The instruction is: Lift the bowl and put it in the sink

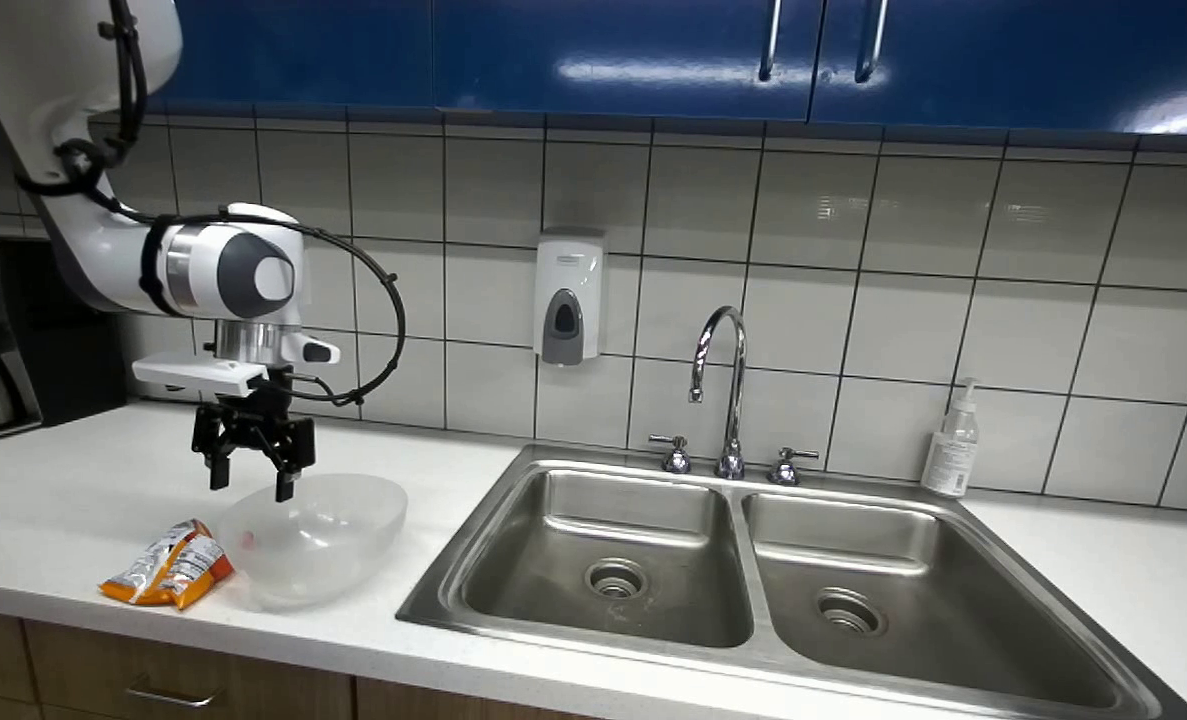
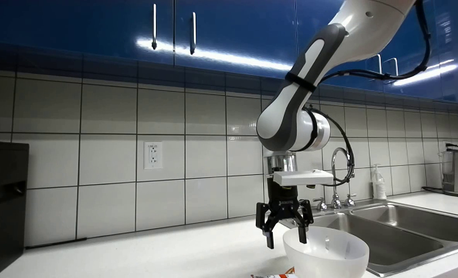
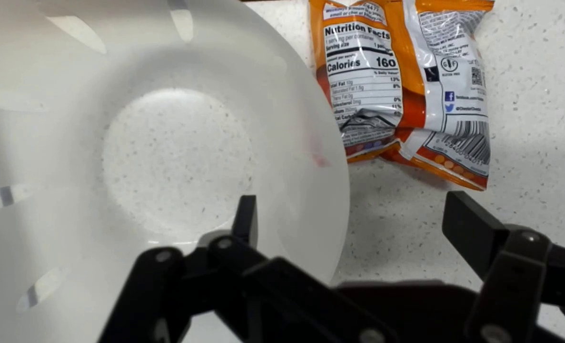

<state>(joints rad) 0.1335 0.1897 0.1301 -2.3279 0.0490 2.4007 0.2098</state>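
The bowl [image 1: 323,545] is wide, round and cloudy see-through. It stands upright on the white counter left of the sink, and also shows in an exterior view [image 2: 329,260] and the wrist view [image 3: 294,119]. My gripper [image 1: 251,481] is open and empty, pointing down at the bowl's edge. In an exterior view [image 2: 286,238] and the wrist view [image 3: 353,219], one finger is over the bowl's inside and the other is outside its rim; neither visibly presses on it. The steel sink [image 1: 753,570] has two basins with round drains; it also shows in an exterior view [image 2: 398,229].
An orange-and-white snack packet [image 3: 406,85] lies on the counter beside the bowl, and also shows in an exterior view [image 1: 168,565]. A curved chrome faucet [image 1: 738,390] stands behind the sink. A pump bottle [image 1: 951,450] stands behind the right basin. A coffee machine [image 1: 48,330] is far left.
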